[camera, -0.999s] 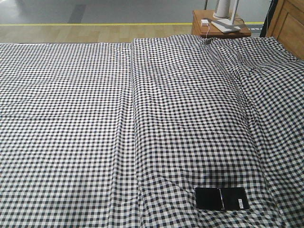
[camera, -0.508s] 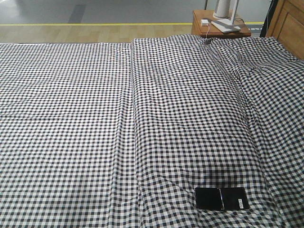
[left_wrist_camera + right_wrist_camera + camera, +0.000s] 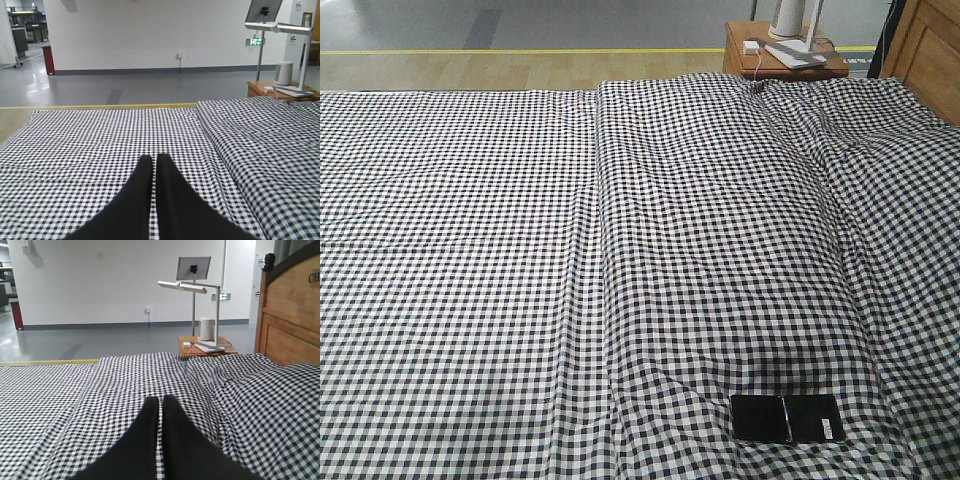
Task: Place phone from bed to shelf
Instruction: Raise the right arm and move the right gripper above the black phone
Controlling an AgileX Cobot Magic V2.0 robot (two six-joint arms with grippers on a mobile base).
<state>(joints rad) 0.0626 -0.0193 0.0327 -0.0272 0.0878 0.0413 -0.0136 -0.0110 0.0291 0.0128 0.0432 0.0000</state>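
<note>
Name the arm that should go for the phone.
Probably the right. The phone lies toward the right of the bed in the front view, and the right arm's fingers hang over that side, by the headboard.

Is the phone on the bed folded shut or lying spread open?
Spread open. The phone lies flat on the bed, its two glossy black halves side by side with the crease running between them.

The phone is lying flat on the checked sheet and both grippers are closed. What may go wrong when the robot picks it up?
The phone lies flat on the wrinkled bed, so a grasp might pinch fabric or slide off its glossy face.
Neither wrist view shows it, and the left gripper and right gripper are shut, so the approach may be misjudged.
</note>
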